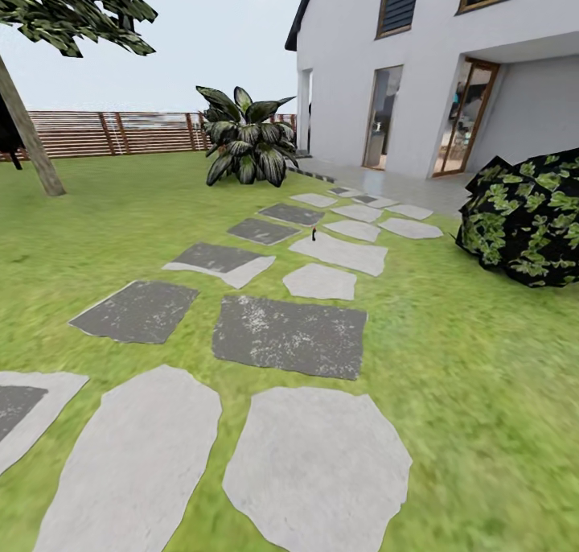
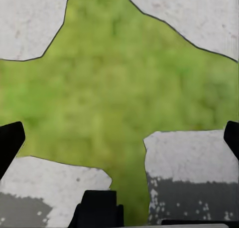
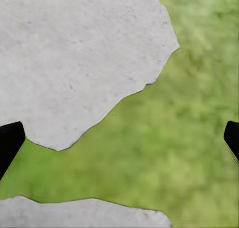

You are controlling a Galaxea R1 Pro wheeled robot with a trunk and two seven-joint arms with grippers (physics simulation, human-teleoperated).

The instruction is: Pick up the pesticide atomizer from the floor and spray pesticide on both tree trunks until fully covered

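Head view, left to right: one tree trunk [image 1: 30, 138] leans at the lawn's left edge under dark foliage, with the slat fence [image 1: 121, 132] behind it; a broad-leaved plant [image 1: 245, 138] stands mid-lawn; the stepping stones [image 1: 289, 335] run up toward the white house [image 1: 418, 61]; a round bush [image 1: 527, 218] sits at far right. Pesticide atomizer [image 1: 314, 233] reads as a tiny dark upright speck on the paving, well ahead along the path, too small to check any mark on it. It is the only container in sight; its contents cannot be judged. No mist shows on the visible trunk. Judgement: the task is at the outset, with pick-up and both sprayings left to do. Left wrist view: left tool [image 2: 119, 138] hangs over grass between stones, dark fingertips at the frame edges, spread wide, holding nothing. Right wrist view: right tool [image 3: 119, 140] likewise spread wide and empty, over grass beside a pale stone.
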